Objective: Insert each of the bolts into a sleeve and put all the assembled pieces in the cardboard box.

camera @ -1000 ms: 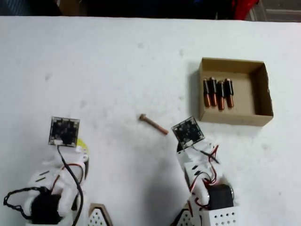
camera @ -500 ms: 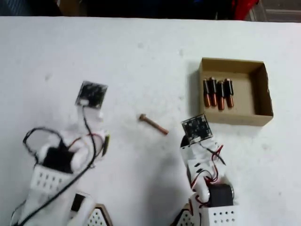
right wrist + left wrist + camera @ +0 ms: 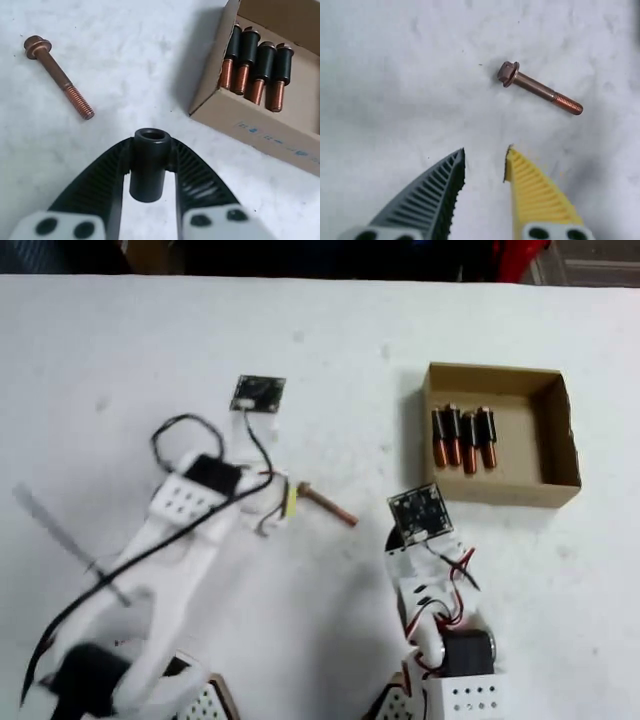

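My left claw [image 3: 485, 150]: tips apart, empty, just beside the copper bolt [image 3: 538, 88], which lies flat on the counter [image 3: 395, 75]. My right claw [image 3: 151, 146]: clamped on one upright black sleeve [image 3: 148, 172]. Cardboard box [image 3: 260, 125]: four assembled pieces [image 3: 255, 67], side by side.

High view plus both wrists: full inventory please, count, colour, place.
table: 1, white, under everything
box: 1, brown cardboard, on the table, far right side
assembled pieces: 4, copper and black, side by side in the box
bolt: 1, copper, lying loose on the table between the arms
sleeve: 1, black, held in the right gripper
left gripper: 1, grey and yellow fingers, open, over the table near the bolt's head, not touching it
right gripper: 1, black fingers, shut on the sleeve, on the near side of the box
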You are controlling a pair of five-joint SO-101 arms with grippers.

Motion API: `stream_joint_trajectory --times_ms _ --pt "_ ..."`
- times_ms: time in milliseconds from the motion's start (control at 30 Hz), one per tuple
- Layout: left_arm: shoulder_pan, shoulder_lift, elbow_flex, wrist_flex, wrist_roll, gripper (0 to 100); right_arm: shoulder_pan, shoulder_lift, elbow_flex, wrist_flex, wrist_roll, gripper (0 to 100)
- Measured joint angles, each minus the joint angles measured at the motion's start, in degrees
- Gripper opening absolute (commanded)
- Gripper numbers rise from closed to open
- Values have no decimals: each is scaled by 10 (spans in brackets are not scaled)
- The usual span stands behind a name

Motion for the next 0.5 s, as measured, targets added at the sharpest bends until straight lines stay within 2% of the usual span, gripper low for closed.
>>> stream_joint_trajectory --times_ms 267,500 --pt "24 153 -110 -2 134 189 0 0 0 0 0 17" --pt "24 258 -181 -7 216 189 0 0 0 0 0 17"
